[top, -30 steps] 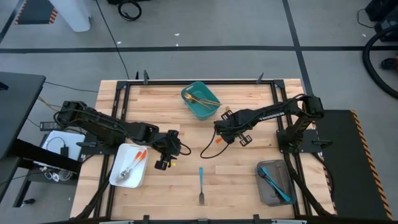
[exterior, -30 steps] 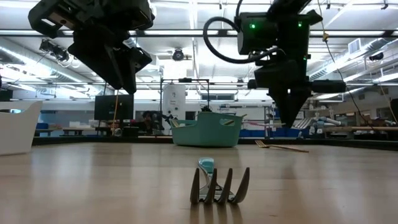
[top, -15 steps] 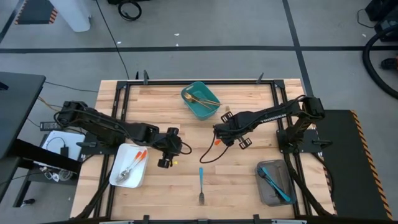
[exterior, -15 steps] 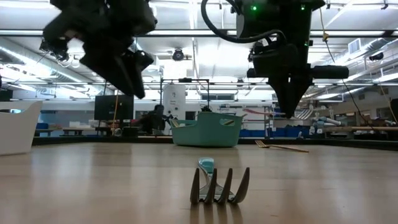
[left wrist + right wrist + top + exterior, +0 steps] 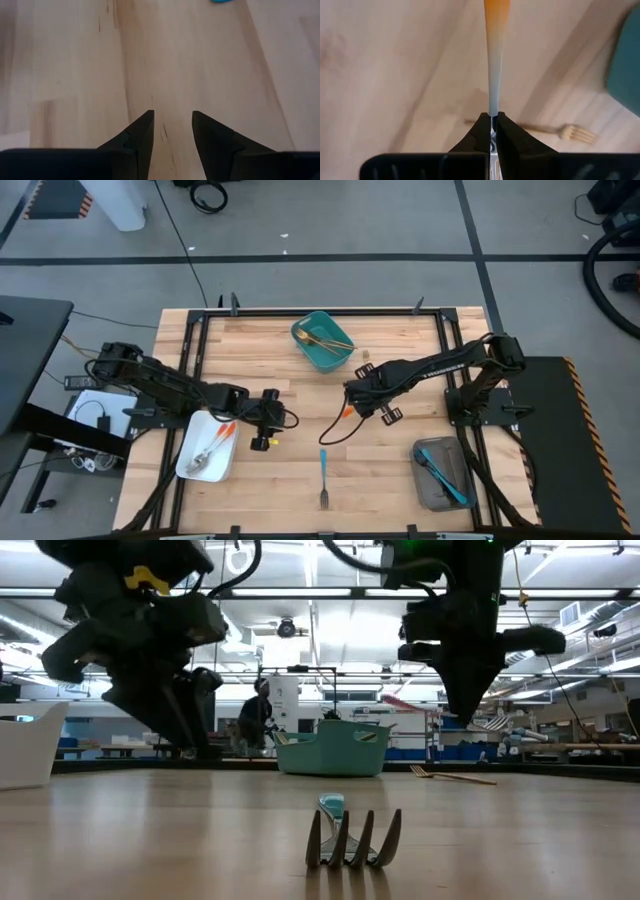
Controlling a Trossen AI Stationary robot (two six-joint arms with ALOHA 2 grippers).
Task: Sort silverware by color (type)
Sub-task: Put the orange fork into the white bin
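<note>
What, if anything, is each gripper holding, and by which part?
The right gripper pinches an orange-handled utensil at its metal end, the handle pointing away. The left gripper is open and holds nothing.

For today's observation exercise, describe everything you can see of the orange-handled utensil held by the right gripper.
The orange-handled utensil is thin, with a silvery metal shaft widening into an orange handle. The right gripper pinches its metal part, and the handle points away from the fingers. It hangs above the wooden table, near the middle, touching nothing else. Its working end, with fork tines, shows just past the fingers.

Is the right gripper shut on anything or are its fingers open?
Shut. In the right wrist view the right gripper pinches the orange-handled utensil between its fingers, above the table.
</note>
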